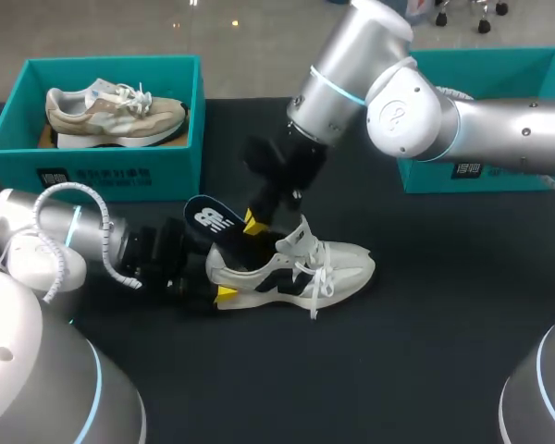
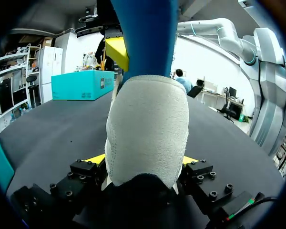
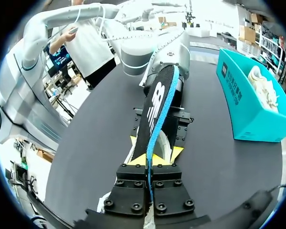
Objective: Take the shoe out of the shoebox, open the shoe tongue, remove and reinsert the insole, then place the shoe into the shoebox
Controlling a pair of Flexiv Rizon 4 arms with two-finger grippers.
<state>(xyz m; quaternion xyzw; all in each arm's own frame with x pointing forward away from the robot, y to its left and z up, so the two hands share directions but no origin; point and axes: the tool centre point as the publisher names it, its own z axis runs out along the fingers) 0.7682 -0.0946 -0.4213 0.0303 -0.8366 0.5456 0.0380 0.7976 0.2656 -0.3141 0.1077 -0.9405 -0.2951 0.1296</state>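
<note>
A white shoe with black stripes stands upright at the middle of the black table. My left gripper is shut on its heel; in the left wrist view the grey heel fills the gap between both yellow-tipped fingers. My right gripper hangs over the shoe's opening, shut on a black and blue insole. In the right wrist view the insole stands on edge, pinched between the tips, its far end over the shoe's heel.
A teal shoebox at the back left holds a beige shoe. A second teal box stands at the back right, partly behind my right arm. Bare table lies in front of the shoe.
</note>
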